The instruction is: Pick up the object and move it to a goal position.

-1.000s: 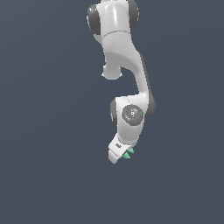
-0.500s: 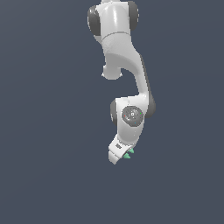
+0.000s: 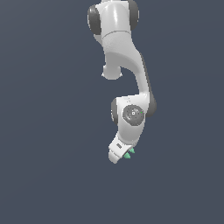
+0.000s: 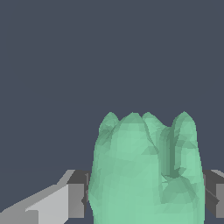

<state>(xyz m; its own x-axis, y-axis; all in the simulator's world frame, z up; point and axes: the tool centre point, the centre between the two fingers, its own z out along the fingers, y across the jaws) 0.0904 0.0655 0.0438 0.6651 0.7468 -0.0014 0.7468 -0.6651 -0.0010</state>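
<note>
The object point(image 4: 146, 170) is a mint-green pronged piece that fills the lower middle and right of the wrist view, pressed between the two grey fingers point(image 4: 75, 199). My gripper point(image 4: 146, 197) is shut on it. In the exterior view only two small green tips of the object point(image 3: 129, 153) peek out beside the white hand, where the gripper point(image 3: 122, 156) hangs at the low end of the arm. Most of the object is hidden behind the hand there.
The white arm point(image 3: 124, 65) reaches down from the top of the exterior view. Around it there is only a plain dark grey-blue background with no other things in sight.
The hand with the green object has shifted very slightly; the wrist has turned a little. The grip is unchanged.
</note>
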